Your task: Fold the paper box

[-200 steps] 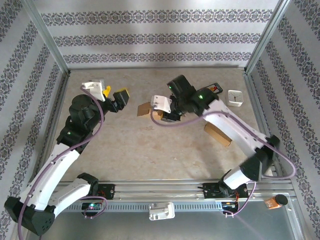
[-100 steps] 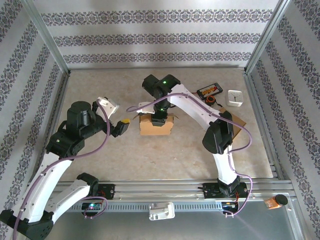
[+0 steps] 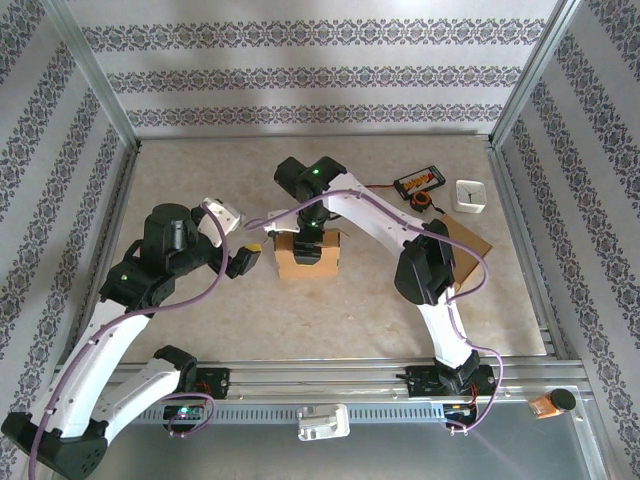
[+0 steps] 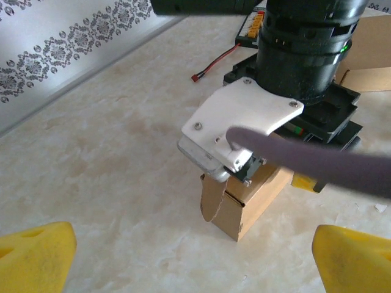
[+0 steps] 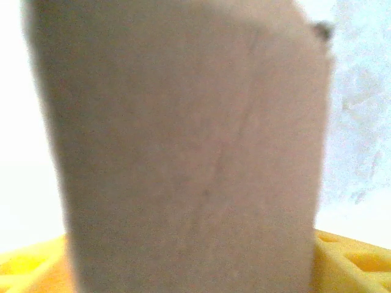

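cardboard of the paper box [image 3: 300, 266] sits under the right gripper [image 3: 308, 241], seemingly to press it into shape; whether its jaws grip is unclear. left gripper [image 4: 195, 256] hovers beside, spread wide, empty.

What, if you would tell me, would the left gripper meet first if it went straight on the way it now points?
Most likely the box, its near corner ahead of the open left gripper; the right arm stands on top of it.
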Robot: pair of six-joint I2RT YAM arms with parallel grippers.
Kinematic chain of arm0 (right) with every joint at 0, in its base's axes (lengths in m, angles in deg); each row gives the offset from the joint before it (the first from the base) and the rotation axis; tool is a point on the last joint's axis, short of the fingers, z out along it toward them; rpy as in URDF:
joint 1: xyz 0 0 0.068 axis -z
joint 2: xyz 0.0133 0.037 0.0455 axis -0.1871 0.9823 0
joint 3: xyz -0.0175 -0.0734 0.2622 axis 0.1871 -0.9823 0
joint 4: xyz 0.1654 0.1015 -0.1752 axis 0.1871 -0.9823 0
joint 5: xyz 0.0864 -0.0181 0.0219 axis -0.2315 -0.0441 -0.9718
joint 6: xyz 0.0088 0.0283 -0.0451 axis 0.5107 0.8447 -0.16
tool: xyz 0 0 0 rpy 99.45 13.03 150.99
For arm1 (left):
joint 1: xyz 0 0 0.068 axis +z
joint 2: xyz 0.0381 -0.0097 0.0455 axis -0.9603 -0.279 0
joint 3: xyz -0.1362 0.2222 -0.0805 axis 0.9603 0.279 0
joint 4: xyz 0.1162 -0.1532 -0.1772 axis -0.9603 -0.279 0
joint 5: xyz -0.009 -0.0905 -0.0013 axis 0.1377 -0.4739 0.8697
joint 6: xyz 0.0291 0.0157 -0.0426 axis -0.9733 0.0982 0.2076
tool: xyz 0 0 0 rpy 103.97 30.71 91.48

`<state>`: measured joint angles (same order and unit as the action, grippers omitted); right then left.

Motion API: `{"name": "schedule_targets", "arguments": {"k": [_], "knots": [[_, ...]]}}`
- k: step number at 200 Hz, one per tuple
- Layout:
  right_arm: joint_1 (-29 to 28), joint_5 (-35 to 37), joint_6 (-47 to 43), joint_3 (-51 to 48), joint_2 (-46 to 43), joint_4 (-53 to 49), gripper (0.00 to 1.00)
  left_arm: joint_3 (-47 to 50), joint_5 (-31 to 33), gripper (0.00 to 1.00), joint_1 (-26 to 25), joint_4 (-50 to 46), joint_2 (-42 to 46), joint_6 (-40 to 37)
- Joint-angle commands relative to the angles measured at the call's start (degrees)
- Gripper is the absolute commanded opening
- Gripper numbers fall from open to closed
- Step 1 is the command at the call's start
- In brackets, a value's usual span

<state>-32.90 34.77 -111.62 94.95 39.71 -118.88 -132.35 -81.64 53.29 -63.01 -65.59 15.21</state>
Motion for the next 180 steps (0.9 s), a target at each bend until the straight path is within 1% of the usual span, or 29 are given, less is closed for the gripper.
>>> {"name": "schedule_targets", "arguments": {"k": [1,24,43,53,68,84,99,109,116,125,136,151,165,180], "knots": [[1.2,-5.3,0.7,-0.5,-5.9,1.8,0.81,0.2,-1.7,0.99,0.5,2.3,-0.4,0.2],[2.2,-7.9,3.5,-0.8,-7.9,2.5,0.81,0.2,-2.1,0.99,0.4,3.3,-1.7,3.8],[4.6,-13.4,9.7,-2.3,-10.9,5.4,0.81,-1.2,-1.8,0.99,0.6,3.3,-3.8,9.9],[6.4,-16.2,15.7,-5.0,-13.8,9.6,0.82,-2.1,-1.0,0.99,0.7,3.1,-5.3,14.4],[9.3,-19.5,26.3,-12.4,-19.6,18.0,0.81,-4.3,-1.6,0.99,1.2,1.0,-8.5,19.7],[12.2,-18.2,39.9,-22.7,-26.1,27.8,0.81,-6.8,-1.9,0.95,1.4,-2.1,-11.7,24.2],[15.2,-17.3,48.6,-30.4,-31.0,31.6,0.75,-8.2,-3.1,0.92,2.1,-4.0,-13.8,27.3],[16.6,-17.5,50.9,-33.6,-32.8,32.0,0.71,-8.4,-4.5,0.89,3.4,-4.5,-14.9,29.1],[17.1,-17.0,51.6,-36.4,-34.1,32.1,0.71,-8.4,-5.7,0.87,4.2,-4.6,-15.7,30.6],[17.5,-16.2,51.8,-38.9,-35.6,32.2,0.69,-8.5,-7.2,0.84,5.4,-4.6,-16.7,31.9],[17.5,-17.2,51.3,-41.4,-36.7,32.3,0.68,-8.6,-9.3,0.81,6.4,-4.2,-17.8,32.9],[17.4,-18.5,51.2,-43.8,-37.7,32.8,0.65,-8.6,-11.8,0.8,7.0,-3.8,-19.0,32.8],[17.3,-19.2,51.4,-45.2,-37.6,33.6,0.58,-8.4,-15.1,0.8,7.0,-3.3,-19.9,31.5],[17.3,-19.0,51.1,-45.6,-37.0,33.9,0.55,-8.0,-17.7,0.8,7.0,-2.7,-20.4,30.2]]}}
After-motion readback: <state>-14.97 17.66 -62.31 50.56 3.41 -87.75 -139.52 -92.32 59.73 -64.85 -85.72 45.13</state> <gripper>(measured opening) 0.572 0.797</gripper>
